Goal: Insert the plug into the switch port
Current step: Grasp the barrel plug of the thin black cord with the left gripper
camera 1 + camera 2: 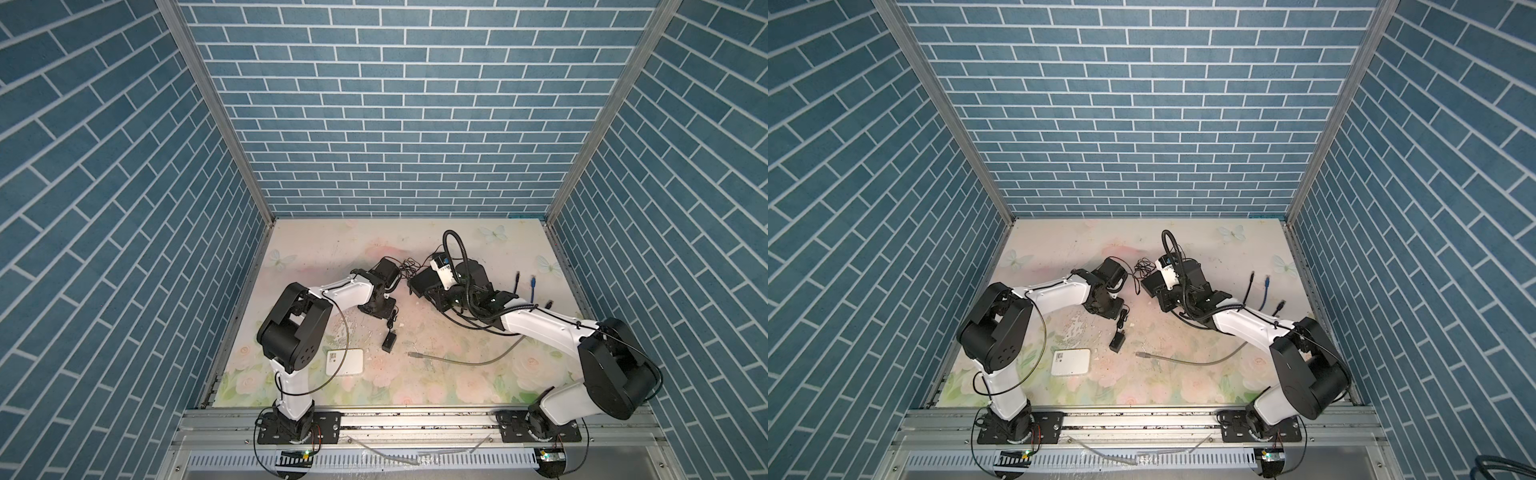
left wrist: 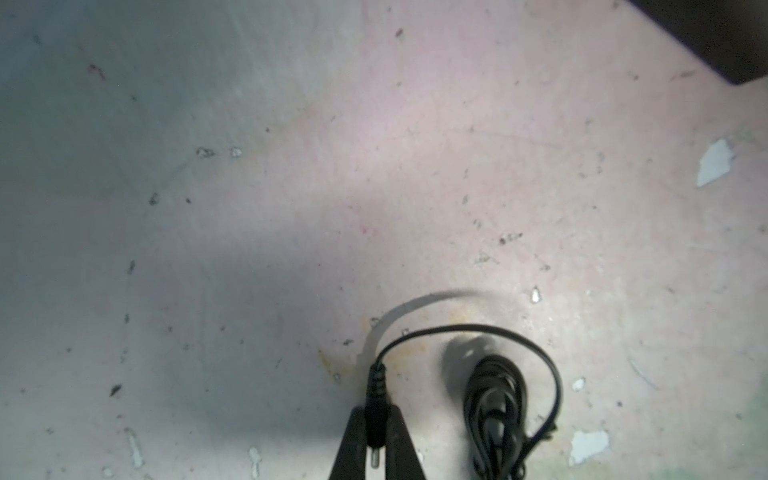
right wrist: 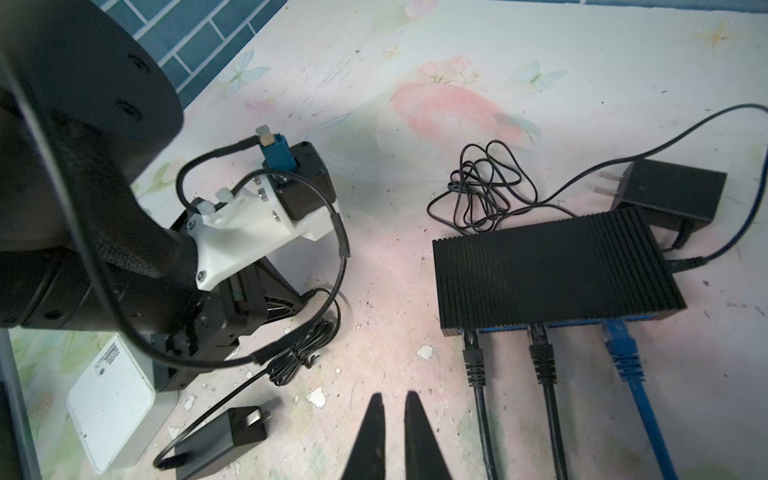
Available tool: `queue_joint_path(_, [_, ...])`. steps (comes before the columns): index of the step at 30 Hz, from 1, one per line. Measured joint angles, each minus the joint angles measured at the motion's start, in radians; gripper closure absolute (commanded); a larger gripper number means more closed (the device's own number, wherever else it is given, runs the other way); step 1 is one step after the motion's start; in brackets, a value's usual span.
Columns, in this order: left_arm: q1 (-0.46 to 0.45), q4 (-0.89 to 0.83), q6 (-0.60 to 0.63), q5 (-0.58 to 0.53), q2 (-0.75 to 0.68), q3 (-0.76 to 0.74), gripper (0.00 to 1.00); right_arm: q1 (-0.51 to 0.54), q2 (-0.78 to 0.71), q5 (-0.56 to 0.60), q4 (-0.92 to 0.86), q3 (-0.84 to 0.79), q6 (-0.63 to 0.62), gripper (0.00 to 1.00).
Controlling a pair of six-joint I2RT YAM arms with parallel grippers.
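Black ribbed switch, blue cable, pastel floral tabletop, blue brick-patterned walls

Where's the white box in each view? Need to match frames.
Both top views: white box lies flat near the front, left of centre, by the left arm.
Left wrist: not in it.
Right wrist: in view, label up, close by the left arm.
Shared landmark: black power adapter just beside it.

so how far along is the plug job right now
Done: the left gripper is shut on the barrel plug. In hand: getting that plug across to the switch, which lies apart from it. Left: lining up and inserting; the right gripper holds nothing.
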Motion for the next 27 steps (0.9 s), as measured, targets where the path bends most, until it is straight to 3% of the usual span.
queue_joint_path(18, [0.000, 0.138, -0.095, 0.049, -0.211, -0.016, 0.97, 0.000, 0.092, -0.178, 0.014, 0.040, 0.144, 0.88])
queue_joint_path(27, [0.000, 0.164, -0.150, 0.005, -0.220, 0.063, 0.97, 0.000, 0.097, -0.235, 0.062, 0.092, 0.182, 0.88])
